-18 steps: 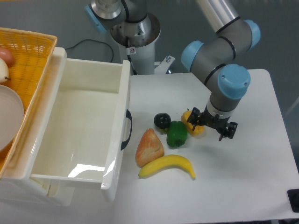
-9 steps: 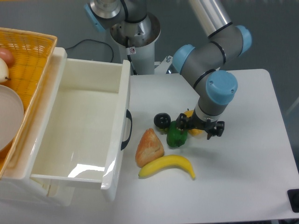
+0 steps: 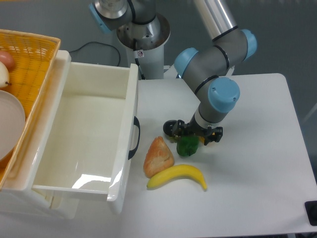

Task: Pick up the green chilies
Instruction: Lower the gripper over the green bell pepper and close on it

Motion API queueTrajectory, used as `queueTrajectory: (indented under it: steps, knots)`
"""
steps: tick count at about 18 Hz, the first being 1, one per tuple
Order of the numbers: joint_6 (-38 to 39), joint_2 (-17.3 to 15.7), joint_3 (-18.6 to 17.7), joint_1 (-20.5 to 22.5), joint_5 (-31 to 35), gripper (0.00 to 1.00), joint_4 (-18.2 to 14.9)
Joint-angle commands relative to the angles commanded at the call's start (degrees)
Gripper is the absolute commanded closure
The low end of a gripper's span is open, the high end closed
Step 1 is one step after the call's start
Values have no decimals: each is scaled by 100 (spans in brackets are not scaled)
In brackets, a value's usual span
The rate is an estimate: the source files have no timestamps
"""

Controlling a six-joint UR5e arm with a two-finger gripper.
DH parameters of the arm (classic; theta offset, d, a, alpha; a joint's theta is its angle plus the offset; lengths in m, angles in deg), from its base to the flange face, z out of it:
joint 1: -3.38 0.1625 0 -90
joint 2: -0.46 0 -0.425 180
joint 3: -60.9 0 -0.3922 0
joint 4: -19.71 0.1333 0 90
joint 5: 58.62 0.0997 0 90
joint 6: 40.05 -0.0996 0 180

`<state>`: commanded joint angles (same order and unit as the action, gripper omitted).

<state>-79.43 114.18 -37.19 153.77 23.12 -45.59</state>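
Observation:
The green chilies are a small glossy dark-green lobed pepper toy lying on the white table, just right of centre. My gripper hangs directly over its top edge with the fingers spread apart, open and empty. The arm covers the upper part of the green toy. A yellow pepper is almost wholly hidden under the gripper, with only a sliver showing. A small black round fruit sits just left of the left finger.
A yellow banana and an orange-tan wedge-shaped food toy lie in front of the green toy. A large white open bin with a black handle fills the left side. A wicker basket stands at the far left.
My gripper has moved left, from beside the yellow pepper to over the green chilies. The yellow pepper is now nearly covered. The toys have not moved.

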Motion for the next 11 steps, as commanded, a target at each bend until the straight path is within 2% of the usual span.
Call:
queueTrajectory:
  steps: [11]
  knots:
    - [18,106,17,-26,44,1,61]
